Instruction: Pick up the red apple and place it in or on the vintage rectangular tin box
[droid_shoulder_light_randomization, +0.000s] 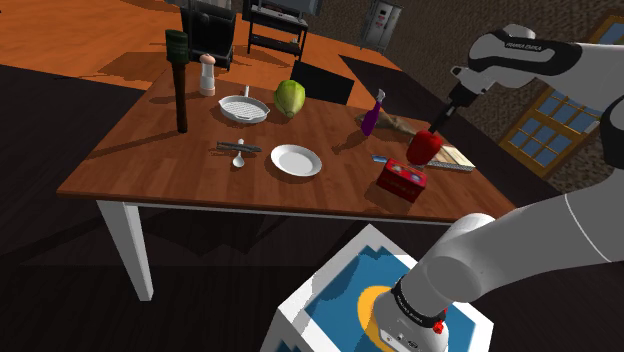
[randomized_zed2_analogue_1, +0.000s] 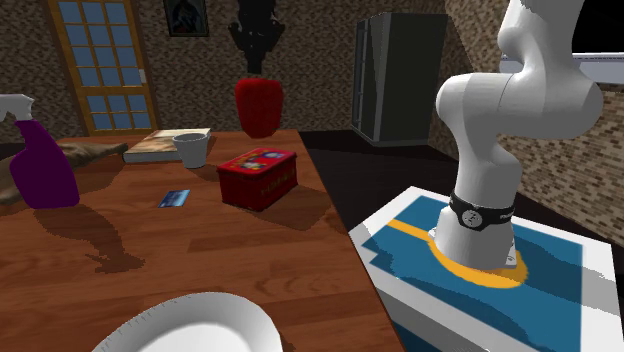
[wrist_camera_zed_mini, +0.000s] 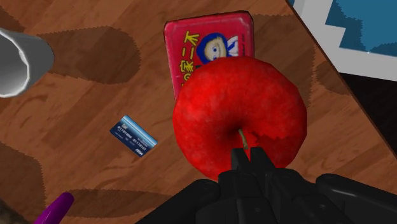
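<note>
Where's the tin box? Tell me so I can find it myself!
Look at the big wooden table and go to the corner nearest the robot's stand. There, beneath the red apple up in the air, sits the tin box: the only red box, with a cartoon face on its lid.

A brown wooden table (droid_shoulder_light_randomization: 150, 160) with white legs carries a red tin box (droid_shoulder_light_randomization: 402, 179) near one edge, with a blue card (randomized_zed2_analogue_1: 174, 198), a white cup (randomized_zed2_analogue_1: 190, 150), a book (randomized_zed2_analogue_1: 160, 143) and a purple spray bottle (randomized_zed2_analogue_1: 40, 165) close by. Farther along stand a white plate (droid_shoulder_light_randomization: 295, 160), a white dish (droid_shoulder_light_randomization: 244, 108), a green cabbage (droid_shoulder_light_randomization: 290, 98) and a tall dark grinder (droid_shoulder_light_randomization: 179, 80).
</note>
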